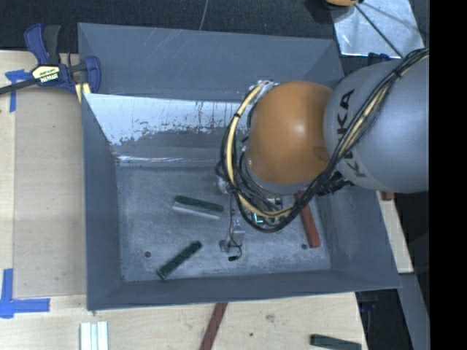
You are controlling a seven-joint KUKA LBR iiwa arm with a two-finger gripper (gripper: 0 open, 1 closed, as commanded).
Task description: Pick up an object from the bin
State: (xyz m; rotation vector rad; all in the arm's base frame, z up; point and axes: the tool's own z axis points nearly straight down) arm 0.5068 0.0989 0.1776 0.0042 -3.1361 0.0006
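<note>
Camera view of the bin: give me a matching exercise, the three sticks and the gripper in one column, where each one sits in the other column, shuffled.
Column one:
1. dark green stick
2. grey-green stick
3. reddish-brown stick
4. gripper

Column two:
A. right side of the bin floor, top end hidden by the arm
B. lower left, lying slanted
C. mid-left, nearly level
D. low near the middle, right of both green sticks

Pairs: 1-B, 2-C, 3-A, 4-D.
</note>
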